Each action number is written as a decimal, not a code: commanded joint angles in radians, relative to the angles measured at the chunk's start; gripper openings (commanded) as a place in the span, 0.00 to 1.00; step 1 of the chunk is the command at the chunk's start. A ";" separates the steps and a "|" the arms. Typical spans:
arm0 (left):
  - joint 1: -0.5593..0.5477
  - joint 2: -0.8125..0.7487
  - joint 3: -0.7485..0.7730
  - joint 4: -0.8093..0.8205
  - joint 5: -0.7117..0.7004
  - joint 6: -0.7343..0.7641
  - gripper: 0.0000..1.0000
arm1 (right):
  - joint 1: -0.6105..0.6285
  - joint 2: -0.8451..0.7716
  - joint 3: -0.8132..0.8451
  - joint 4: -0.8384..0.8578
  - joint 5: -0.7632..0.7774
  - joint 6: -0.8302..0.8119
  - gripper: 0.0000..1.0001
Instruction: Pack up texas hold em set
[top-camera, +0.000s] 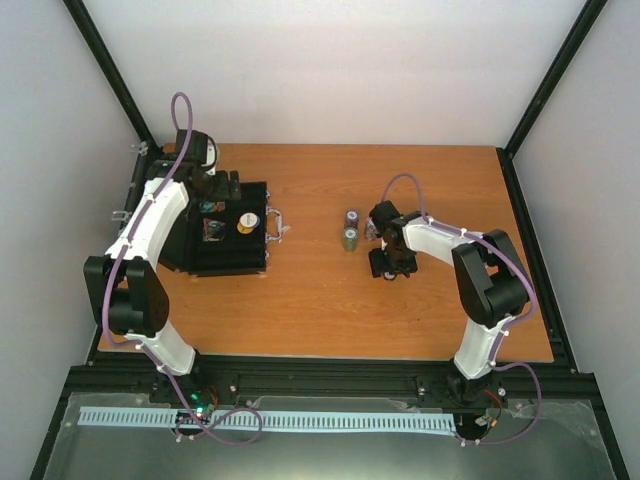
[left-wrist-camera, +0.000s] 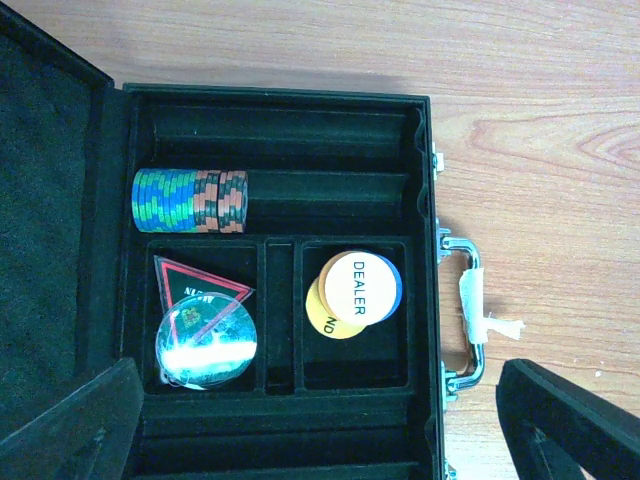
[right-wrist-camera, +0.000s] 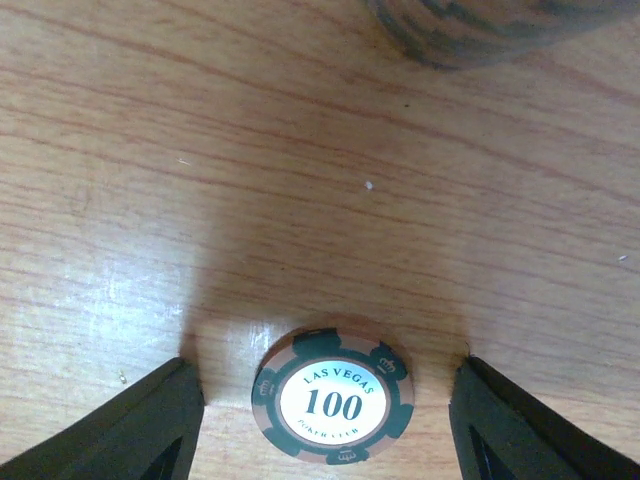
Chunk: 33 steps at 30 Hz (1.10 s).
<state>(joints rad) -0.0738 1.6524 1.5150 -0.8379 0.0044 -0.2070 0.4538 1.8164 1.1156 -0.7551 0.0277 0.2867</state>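
The black case (top-camera: 228, 240) lies open on the left part of the wooden table (top-camera: 400, 320), its silver handle (left-wrist-camera: 466, 310) facing the table's middle. The lid (left-wrist-camera: 45, 200) is folded out flat, and the left wrist view cuts off most of it. Inside, a row of chips (left-wrist-camera: 190, 200) lies on edge in the second slot. Below it, a white DEALER disc (left-wrist-camera: 358, 285) sits on top of a yellow disc (left-wrist-camera: 326, 318) whose lettering is mostly covered, and only a sliver shows of a blue disc (left-wrist-camera: 394, 285). In the next compartment a dark triangular token (left-wrist-camera: 195, 288) is half hidden by a clear round disc (left-wrist-camera: 205, 345), where glare washes out any print.

The left gripper (left-wrist-camera: 318, 400) hovers above the case with its jaws spread wide and nothing between them. Only the finger edges enter the frame.

The right gripper (right-wrist-camera: 325, 368) is low over the table, also wide apart, with a single "LAS VEGAS 100" chip (right-wrist-camera: 333, 395) lying flat between its fingers (right-wrist-camera: 150, 425) and clear of both. From above, the arm hides part of this chip. Three upright chip stacks (top-camera: 351, 230) stand just left of that gripper. The blurred shape at the top edge of the right wrist view is probably one of them.
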 joint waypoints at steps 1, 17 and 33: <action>0.008 0.005 0.040 -0.012 0.006 0.012 1.00 | -0.006 0.033 -0.031 -0.020 0.039 0.005 0.68; 0.008 0.016 0.052 -0.015 0.011 0.009 1.00 | -0.050 0.013 -0.101 0.014 0.001 0.006 0.45; 0.007 0.003 0.030 -0.007 0.020 0.007 1.00 | -0.010 -0.087 -0.007 -0.028 -0.100 0.022 0.40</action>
<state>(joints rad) -0.0738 1.6596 1.5204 -0.8383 0.0120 -0.2070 0.4202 1.7603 1.0641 -0.7414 -0.0181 0.2886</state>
